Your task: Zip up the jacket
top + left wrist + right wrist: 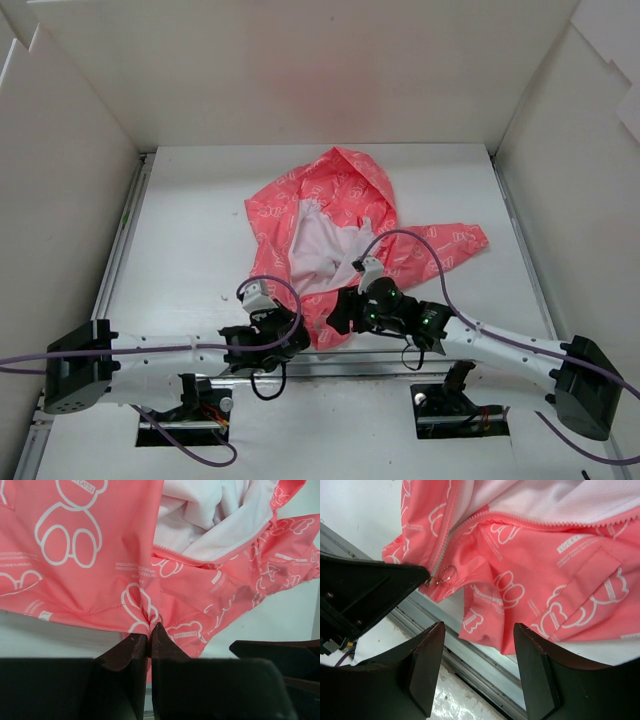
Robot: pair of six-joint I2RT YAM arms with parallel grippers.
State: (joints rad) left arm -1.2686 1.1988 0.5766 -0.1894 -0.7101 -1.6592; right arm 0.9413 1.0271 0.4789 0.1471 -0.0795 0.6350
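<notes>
The jacket [350, 190] is laid open near the front edge of the table [200, 220]. Its hem is pinched by the closed left gripper [150, 632]. Only the right wrist view shows the zipper ring [447, 573], above the half-open right gripper [480, 647].

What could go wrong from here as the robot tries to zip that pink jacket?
1. The left pincer grips only a small pinch of the jacket hem; the thin fabric might slip out when the zipper is pulled.
2. The right pincer is open, and the small zipper ring sits right beside the left pincer, so it could miss the ring or bump its partner.
3. Fabric folds lie near the zipper teeth and might snag.
</notes>
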